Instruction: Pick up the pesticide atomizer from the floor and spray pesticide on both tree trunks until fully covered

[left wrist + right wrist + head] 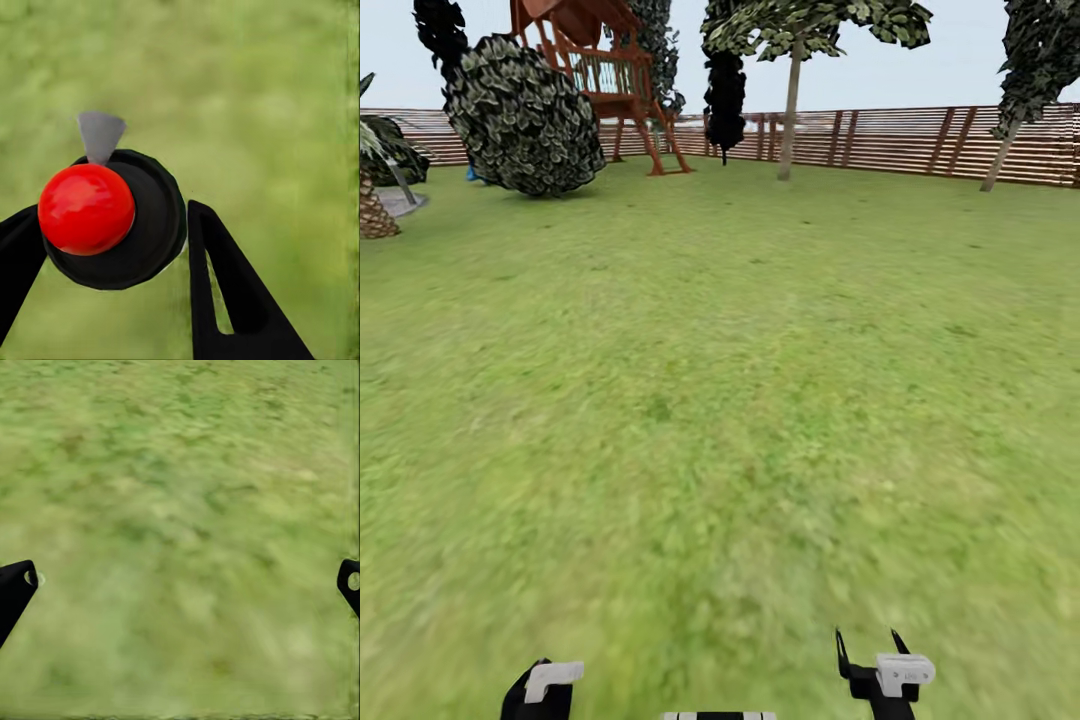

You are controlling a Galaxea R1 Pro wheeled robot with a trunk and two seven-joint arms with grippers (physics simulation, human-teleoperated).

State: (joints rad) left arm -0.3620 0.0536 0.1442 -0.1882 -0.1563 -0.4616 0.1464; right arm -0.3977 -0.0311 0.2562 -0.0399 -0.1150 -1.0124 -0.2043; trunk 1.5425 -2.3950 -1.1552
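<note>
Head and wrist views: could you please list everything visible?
lawn: one, green, covering the ground
fence: one, brown slats, along the far edge
trees with pale trunks: two, dark green crowns, far centre and far right
round bush: one, dark green, far left
play tower: one, red-brown, behind the bush
palm: one, scaly brown trunk, left edge
pesticide atomizer: one, black with red ball, between the left fingers
left gripper: one, black, closed on the atomizer
right gripper: one, black, open, over grass

Atomizer (112,225) held between left gripper (112,247) fingers: black round body, red ball top, grey nozzle. Lawn (720,400) open, blurry green. Trees: 12 o'clock (791,110), 2 o'clock (1005,140), by fence (920,140)
</note>
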